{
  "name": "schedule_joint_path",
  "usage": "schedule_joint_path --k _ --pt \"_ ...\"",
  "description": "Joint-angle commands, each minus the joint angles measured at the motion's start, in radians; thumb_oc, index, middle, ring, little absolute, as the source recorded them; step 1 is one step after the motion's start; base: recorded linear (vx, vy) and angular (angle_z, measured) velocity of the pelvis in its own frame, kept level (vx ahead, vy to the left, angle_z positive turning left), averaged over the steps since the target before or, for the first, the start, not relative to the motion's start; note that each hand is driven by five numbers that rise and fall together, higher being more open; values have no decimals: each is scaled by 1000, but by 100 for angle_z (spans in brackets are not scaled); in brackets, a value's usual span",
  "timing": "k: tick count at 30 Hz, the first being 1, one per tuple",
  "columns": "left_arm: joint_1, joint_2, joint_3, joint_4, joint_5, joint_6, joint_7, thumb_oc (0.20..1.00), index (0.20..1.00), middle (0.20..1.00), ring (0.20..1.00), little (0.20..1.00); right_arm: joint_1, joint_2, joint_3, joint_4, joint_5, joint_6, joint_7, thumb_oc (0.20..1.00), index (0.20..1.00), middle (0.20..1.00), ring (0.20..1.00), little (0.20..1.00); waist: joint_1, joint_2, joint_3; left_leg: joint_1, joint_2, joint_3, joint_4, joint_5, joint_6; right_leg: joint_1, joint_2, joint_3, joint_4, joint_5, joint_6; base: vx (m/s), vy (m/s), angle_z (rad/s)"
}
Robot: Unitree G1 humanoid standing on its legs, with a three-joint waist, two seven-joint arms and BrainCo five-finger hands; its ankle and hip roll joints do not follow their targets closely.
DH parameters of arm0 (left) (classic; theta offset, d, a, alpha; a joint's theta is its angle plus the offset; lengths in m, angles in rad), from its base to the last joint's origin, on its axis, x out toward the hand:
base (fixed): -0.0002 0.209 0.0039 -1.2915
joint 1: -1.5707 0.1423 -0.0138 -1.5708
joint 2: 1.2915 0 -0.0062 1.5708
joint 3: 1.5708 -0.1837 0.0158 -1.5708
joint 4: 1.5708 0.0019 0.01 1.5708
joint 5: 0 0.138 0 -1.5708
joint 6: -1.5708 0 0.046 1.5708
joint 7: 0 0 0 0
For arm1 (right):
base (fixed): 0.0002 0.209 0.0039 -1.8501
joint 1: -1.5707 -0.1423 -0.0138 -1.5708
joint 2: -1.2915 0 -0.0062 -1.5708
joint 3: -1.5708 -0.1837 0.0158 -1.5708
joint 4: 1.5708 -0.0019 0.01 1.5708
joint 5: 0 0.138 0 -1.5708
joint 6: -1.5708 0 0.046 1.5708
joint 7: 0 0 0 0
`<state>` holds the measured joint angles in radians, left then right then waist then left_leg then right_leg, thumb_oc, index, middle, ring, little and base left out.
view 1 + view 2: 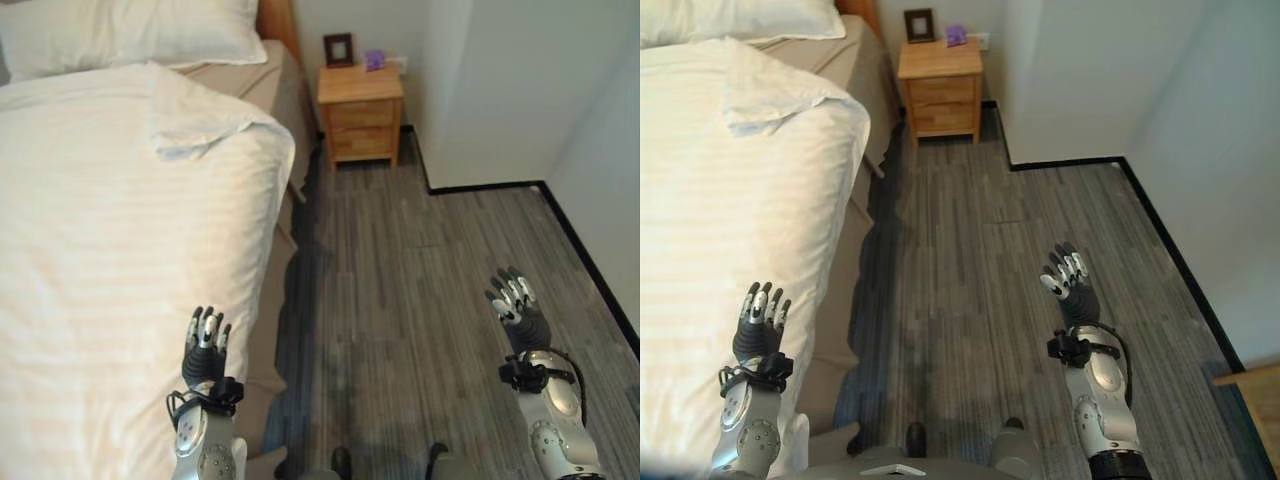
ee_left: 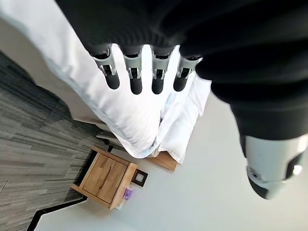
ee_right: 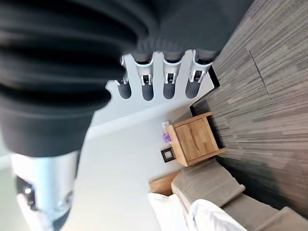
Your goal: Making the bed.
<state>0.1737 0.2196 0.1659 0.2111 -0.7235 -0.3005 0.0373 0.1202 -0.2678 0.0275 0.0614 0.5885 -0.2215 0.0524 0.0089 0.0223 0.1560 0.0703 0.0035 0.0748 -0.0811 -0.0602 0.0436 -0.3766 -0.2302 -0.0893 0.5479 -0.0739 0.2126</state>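
Left hand [image 1: 205, 345] is hanging over the near edge of the bed, fingers straight and relaxed, not gripping anything. Right hand [image 1: 515, 300] is the same deal, fingers spread and empty, but it's out over the grey plank floor [image 1: 430, 270], well apart from the bed.

The white duvet [image 1: 110, 250] covers most of the mattress and looks fairly flat, except the top corner is folded back on itself [image 1: 195, 125] just below the pillow [image 1: 130, 30]. The tan sheet [image 1: 255, 85] shows beside that fold and down the side of the bed. A wooden nightstand [image 1: 360, 110] sits by the wall with a small picture frame [image 1: 338, 48] on it.

My guess at what could go wrong: the folded corner is far up the bed from both hands, so reaching for it means a long lean over the mattress. A one-handed tug from where the left hand is could drag the whole duvet sideways off the edge and bunch it up instead of flattening that corner. The right hand has nothing under it at all, so it can't help until it comes across.
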Motion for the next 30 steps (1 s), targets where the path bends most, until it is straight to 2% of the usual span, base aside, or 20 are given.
schedule_joint_path --k 1,4,5,7,9,10,11,12,14,15,16,17,20,22,23,26,27,28,29,30 --pt "-50 75 61 -73 41 -79 -2 1000 1000 1000 1000 1000 -24 -7 -27 -55 -14 -46 18 1000 1000 1000 1000 1000 -25 -23 17 100 -17 -87 3 -33 -26 71 80 -39 -274 156 -20 379 -80 27" --pt "-112 97 55 -50 50 -95 18 1000 1000 1000 1000 1000 -7 -16 -23 -68 -17 -48 7 1000 1000 1000 1000 1000 -81 -19 17 184 20 -131 -6 -76 -61 52 123 -22 -510 208 -13 582 -147 39" --pt "-128 98 50 -59 58 -102 30 1000 1000 1000 1000 1000 1 -21 -21 -79 -22 -48 8 1000 1000 1000 1000 1000 -90 -20 11 204 31 -138 -3 -76 -68 45 117 -24 -516 224 -9 523 -174 67" --pt "-138 83 47 -53 53 -102 27 1000 1000 1000 1000 1000 6 -25 -17 -81 -13 -48 20 1000 1000 1000 1000 1000 -95 -21 -4 210 58 -140 67 -46 -95 83 126 -56 -487 224 -39 539 -182 76" --pt "-129 62 37 -52 35 -98 8 1000 1000 1000 1000 1000 5 -41 -15 -85 -19 -46 23 1000 1000 1000 1000 1000 -106 -6 -14 159 88 -118 331 132 -154 126 147 -69 -456 185 -80 635 -326 24" --pt "-126 52 27 -69 -7 -92 2 1000 1000 1000 1000 1000 -1 -45 -20 -90 63 -62 20 1000 1000 1000 1000 1000 -96 -45 -2 -16 106 -52 696 258 -173 226 143 -80 -486 149 -137 682 -534 10" --pt "-128 58 20 -69 -13 -86 -12 1000 1000 1000 1000 1000 0 -47 -19 -86 79 -63 21 1000 1000 1000 1000 1000 -74 -64 21 -96 107 -23 820 245 -157 278 142 -69 -501 124 -160 520 -461 45" --pt "-129 59 20 -69 -14 -86 -13 1000 1000 1000 1000 1000 -1 -46 -19 -86 80 -63 22 1000 1000 1000 1000 1000 -76 -67 19 -102 105 -24 823 247 -156 274 139 -70 -502 127 -160 341 -261 50" --pt "-130 58 4 -61 -17 -76 -19 1000 1000 1000 1000 1000 0 -77 -29 -70 43 -51 -3 1000 1000 1000 1000 1000 -35 -82 46 -223 102 10 884 200 -137 367 134 -67 -530 85 -172 465 -207 -15" --pt "-125 50 6 -53 -24 -74 -18 1000 1000 1000 1000 1000 -2 -82 -37 -68 33 -44 -13 1000 1000 1000 1000 1000 -15 -87 47 -285 86 14 878 180 -133 406 126 -63 -549 74 -170 768 -144 -30" --pt "-109 36 7 -53 -39 -73 -19 1000 1000 1000 1000 1000 -18 -73 -46 -67 70 -50 -13 1000 1000 1000 1000 1000 28 -87 36 -370 69 12 753 165 -133 478 125 -56 -579 51 -159 605 -83 2" --pt "-108 36 6 -53 -39 -73 -19 1000 1000 1000 1000 1000 -17 -73 -46 -66 71 -51 -13 1000 1000 1000 1000 1000 29 -89 37 -366 68 13 753 162 -133 483 124 -56 -583 50 -159 688 -35 -4" --pt "-72 29 4 -48 -30 -70 -29 1000 1000 1000 1000 1000 -41 -65 -28 -57 72 -62 -9 1000 1000 1000 1000 1000 89 -69 3 -364 58 35 294 190 -121 583 142 -55 -616 -4 -129 714 44 -22" --pt "-53 20 14 -45 -11 -70 -23 1000 1000 1000 1000 1000 -71 -65 14 -36 48 -62 5 1000 1000 1000 1000 1000 148 -66 -31 -405 36 10 -2 254 -137 669 150 -56 -635 -45 -107 941 58 -21" --pt "-33 18 22 -44 -5 -69 -19 1000 1000 1000 1000 1000 -74 -47 29 -34 36 -48 8 1000 1000 1000 1000 1000 162 -67 -47 -382 41 33 11 298 -140 704 146 -38 -618 -33 -97 969 74 -29" --pt "-11 24 50 -57 8 -68 -16 1000 1000 1000 1000 1000 -77 -22 47 -66 34 -43 32 1000 1000 1000 1000 1000 173 -84 -76 -345 20 73 35 303 -105 715 127 -24 -546 -19 -76 594 98 -41" --pt "-16 29 54 -69 17 -79 -8 1000 1000 1000 1000 1000 -79 -17 64 -68 11 -41 36 1000 1000 1000 1000 1000 188 -104 -81 -348 -5 80 89 277 -73 702 92 -27 -438 49 -50 586 219 -23" --pt "-13 28 62 -76 14 -82 1 1000 1000 1000 1000 1000 -67 3 85 -68 -12 -28 33 1000 1000 1000 1000 1000 198 -115 -80 -300 -36 70 133 207 -17 612 53 -8 -114 265 -12 844 337 -26" --pt "-20 24 71 -88 5 -82 19 1000 1000 1000 1000 1000 -67 12 95 -76 -4 -26 36 1000 1000 1000 1000 1000 190 -98 -63 -246 -44 55 147 167 8 544 29 -6 53 371 -2 794 381 -8" --pt "-25 19 75 -96 -2 -84 29 1000 1000 1000 1000 1000 -78 19 103 -71 -2 -25 35 1000 1000 1000 1000 1000 178 -74 -45 -193 -36 44 144 147 24 468 4 -25 161 389 -13 446 221 16"
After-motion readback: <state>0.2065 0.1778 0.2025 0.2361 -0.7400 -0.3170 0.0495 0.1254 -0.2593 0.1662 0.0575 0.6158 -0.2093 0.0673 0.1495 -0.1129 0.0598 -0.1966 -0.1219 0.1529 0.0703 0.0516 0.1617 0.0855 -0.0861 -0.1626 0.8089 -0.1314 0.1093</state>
